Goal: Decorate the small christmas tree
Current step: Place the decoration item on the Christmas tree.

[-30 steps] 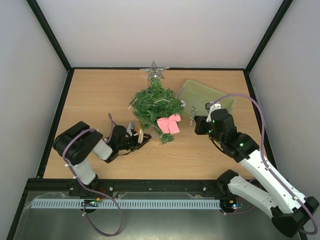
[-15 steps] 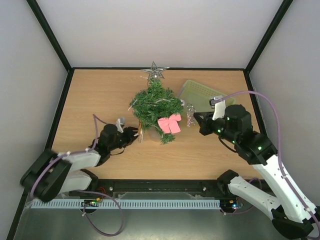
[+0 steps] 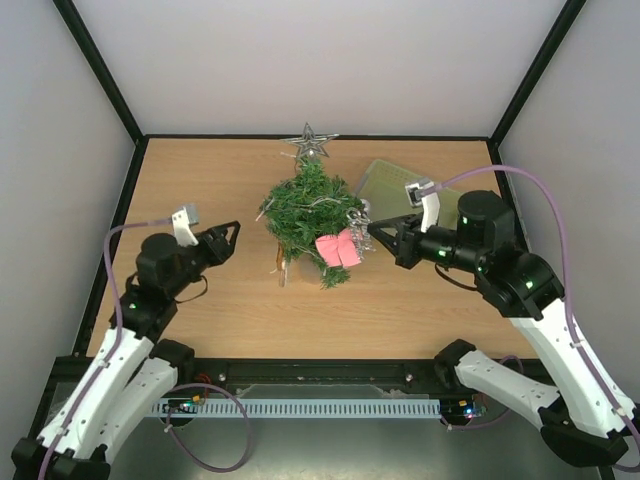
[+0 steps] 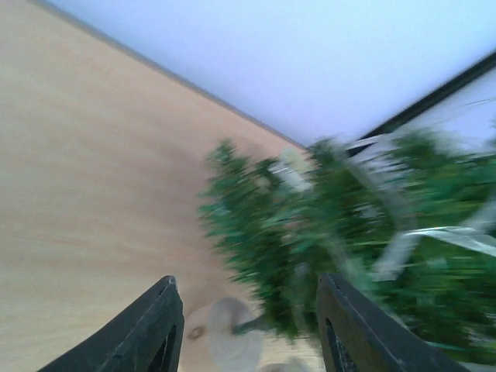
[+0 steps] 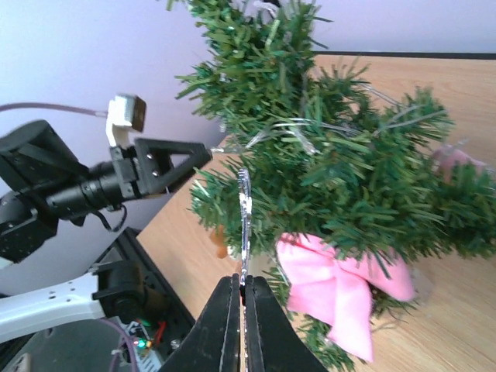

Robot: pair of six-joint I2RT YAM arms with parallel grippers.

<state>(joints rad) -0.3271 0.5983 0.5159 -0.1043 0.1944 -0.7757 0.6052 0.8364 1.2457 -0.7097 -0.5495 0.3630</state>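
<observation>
Pale wood surface (image 3: 200,190), white walls, black frame. Tree (image 3: 312,215) upright mid-surface. Left pincer (image 3: 230,238) released, apart from tree. Right pincer (image 3: 371,231) clenched on silver ornament (image 5: 245,213) against the branches.

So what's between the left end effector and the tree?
Only bare table: the top view shows plain wood between the open left end effector and the small christmas tree. The blurred left wrist view agrees.

We see a bristly small christmas tree (image 3: 310,212), matt pink cloth bow (image 3: 338,248), shiny silver ornament (image 5: 245,205), smooth wood table (image 3: 200,180).
</observation>
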